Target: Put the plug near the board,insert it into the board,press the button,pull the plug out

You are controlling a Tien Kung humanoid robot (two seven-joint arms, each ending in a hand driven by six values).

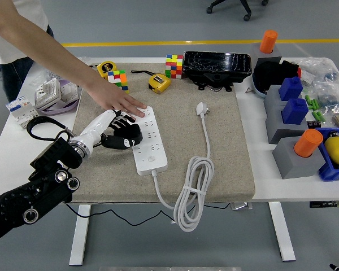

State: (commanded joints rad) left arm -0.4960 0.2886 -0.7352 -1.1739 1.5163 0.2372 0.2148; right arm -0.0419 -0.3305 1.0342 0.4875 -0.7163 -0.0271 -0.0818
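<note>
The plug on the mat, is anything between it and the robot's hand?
Yes. The power strip lies between the left hand and the plug. A person's hand also rests on the strip's far end. From plug to strip, only bare mat shows.

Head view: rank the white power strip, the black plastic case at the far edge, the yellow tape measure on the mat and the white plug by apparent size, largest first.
1. Black plastic case
2. White power strip, close to the case
3. Yellow tape measure
4. White plug
</note>
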